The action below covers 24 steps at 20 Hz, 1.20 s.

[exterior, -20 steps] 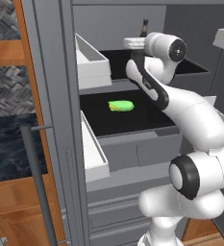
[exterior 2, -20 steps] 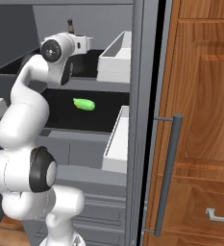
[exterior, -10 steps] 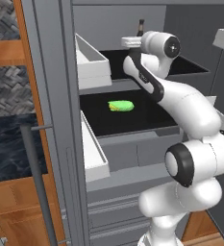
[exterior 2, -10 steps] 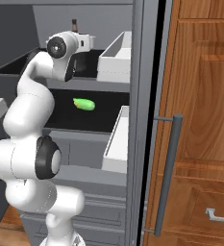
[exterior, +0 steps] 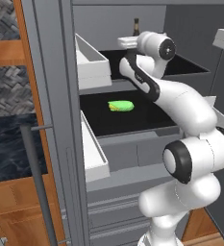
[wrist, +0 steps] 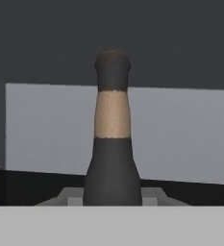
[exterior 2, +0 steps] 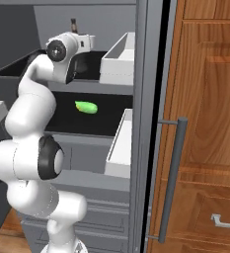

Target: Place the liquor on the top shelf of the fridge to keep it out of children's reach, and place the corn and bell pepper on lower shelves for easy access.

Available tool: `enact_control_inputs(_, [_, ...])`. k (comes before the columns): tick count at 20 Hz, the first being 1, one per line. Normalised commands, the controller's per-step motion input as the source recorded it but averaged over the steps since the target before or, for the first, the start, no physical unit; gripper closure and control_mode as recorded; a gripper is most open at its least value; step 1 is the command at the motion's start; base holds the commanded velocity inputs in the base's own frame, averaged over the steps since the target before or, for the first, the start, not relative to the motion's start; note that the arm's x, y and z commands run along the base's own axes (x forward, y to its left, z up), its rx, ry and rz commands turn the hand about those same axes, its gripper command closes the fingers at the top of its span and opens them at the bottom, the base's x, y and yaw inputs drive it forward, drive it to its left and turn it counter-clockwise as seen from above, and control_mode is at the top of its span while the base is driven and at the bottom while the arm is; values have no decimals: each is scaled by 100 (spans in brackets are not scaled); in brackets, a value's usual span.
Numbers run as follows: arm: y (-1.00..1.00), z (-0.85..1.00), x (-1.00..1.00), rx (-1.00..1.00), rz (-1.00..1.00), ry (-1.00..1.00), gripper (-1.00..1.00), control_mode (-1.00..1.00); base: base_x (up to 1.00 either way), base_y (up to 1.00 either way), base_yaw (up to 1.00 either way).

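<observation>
A: Where do we have the liquor (wrist: 112,144)?

B: We see its neck upright and centred before the hand camera, over the top shelf (exterior: 192,66) of the fridge (exterior: 56,96). In the base views its tip rises just behind the wrist. The gripper (wrist: 112,199) is closed on the bottle's body; we judge this from the neck rising directly between the finger bases

A: How do we complete this step well?

B: We keep the bottle vertical and lower it until its base bears fully on the black board, then part the fingers and withdraw straight back. We cannot tell from these views whether the base already touches the shelf, so we confirm contact before release. A tall bottle with a narrow neck may tip if nudged on retreat

A: What surrounds it?

B: The corn (exterior: 120,105) lies on the shelf below (exterior: 132,126), well apart from the bottle. White door bins (exterior: 90,62) stand on the open door to the left, with a long grey bar handle (exterior: 39,182) below. In the right base view a wooden cabinet (exterior 2: 205,99) flanks the fridge
</observation>
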Motion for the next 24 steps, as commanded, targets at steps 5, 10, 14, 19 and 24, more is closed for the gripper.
enact_control_inputs(5, [12, -60, 8, -1, 1, -26, 100, -100, 0, 0, 0])
enact_control_inputs(10, [0, -11, 38, 0, 0, -14, 100, -100, 0, 0, 0])
enact_control_inputs(14, [0, 0, 51, 0, 0, 0, 100, -100, 0, 0, 0])
enact_control_inputs(19, [0, 0, 43, 0, 0, 0, 100, -100, 0, 0, 0])
enact_control_inputs(24, [0, 0, 31, 0, 0, 0, -100, -100, 0, 0, 0])
